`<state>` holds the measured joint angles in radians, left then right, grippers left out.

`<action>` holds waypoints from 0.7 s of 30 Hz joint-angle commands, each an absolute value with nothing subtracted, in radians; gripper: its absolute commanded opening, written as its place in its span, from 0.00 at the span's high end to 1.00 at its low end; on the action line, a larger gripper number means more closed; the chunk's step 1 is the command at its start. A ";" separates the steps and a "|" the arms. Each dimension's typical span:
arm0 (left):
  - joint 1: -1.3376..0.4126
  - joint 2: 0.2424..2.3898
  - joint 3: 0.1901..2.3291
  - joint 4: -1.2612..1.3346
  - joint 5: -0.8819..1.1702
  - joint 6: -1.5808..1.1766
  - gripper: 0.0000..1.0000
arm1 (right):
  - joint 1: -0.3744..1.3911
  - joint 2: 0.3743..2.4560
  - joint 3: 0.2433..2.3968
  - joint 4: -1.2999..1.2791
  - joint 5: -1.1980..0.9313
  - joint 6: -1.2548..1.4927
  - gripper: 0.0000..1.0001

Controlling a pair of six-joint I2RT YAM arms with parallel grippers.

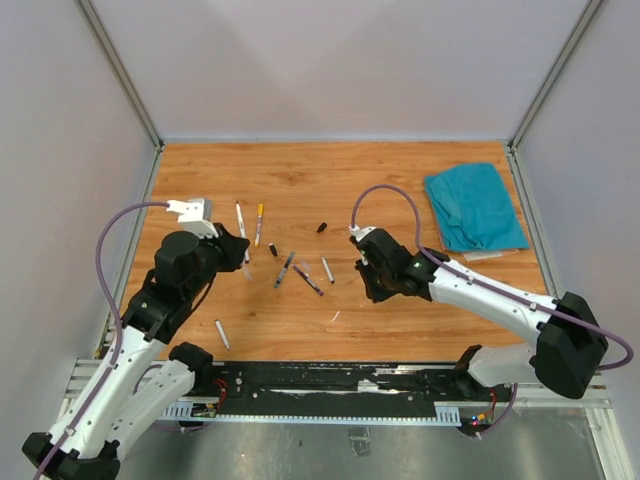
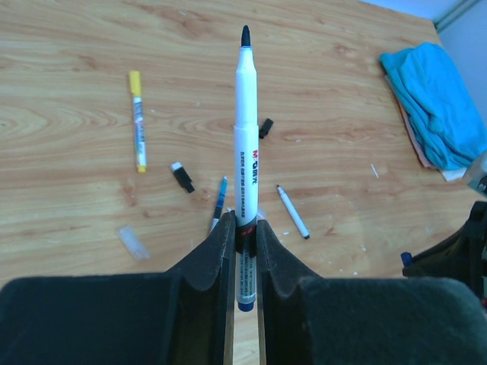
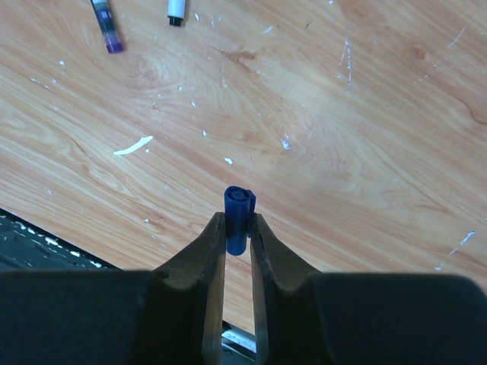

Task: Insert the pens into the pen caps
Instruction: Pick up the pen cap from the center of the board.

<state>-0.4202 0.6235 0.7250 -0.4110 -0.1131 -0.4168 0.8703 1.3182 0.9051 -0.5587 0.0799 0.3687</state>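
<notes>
**Two-arm bench, viewed from above and from each wrist.** The left gripper [image 2: 242,226] is closed narrowly on a slim white marker pen with a black tip [image 2: 245,129]. It pinches the pen near its blue rear end, and the barrel juts straight out past the fingertips, tip away from the wrist. The right gripper [image 3: 237,226] is nipped tight on a small blue cylindrical pen cap [image 3: 238,207]; the cap's end pokes just beyond the fingertips, above bare board.

On the light wooden tabletop [image 1: 420,320] the two grippers stand apart — the left at about 9 o'clock of the table's centre, the right at about 3 o'clock. Loose pieces lie between them:

- a white pen with a yellow end [image 1: 259,222] at 11 o'clock
- a stubby black cap [image 1: 322,227] at 12 o'clock
- a second black cap with a white end [image 2: 182,176] near the left gripper
- a dark slim pen [image 1: 285,268] and a short white pen [image 1: 327,269] near the centre

A crumpled teal cloth [image 1: 474,207] rests at 2 o'clock, well apart from the pens.
</notes>
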 commanded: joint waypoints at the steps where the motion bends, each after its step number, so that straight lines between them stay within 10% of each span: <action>1: -0.455 0.642 0.665 -0.279 -0.010 -0.470 0.99 | 0.846 1.248 0.867 -0.489 0.064 0.412 0.92; 21: -0.953 0.837 0.503 0.112 -0.092 -0.543 1.00 | 0.767 0.974 0.796 -0.204 -0.050 0.550 0.94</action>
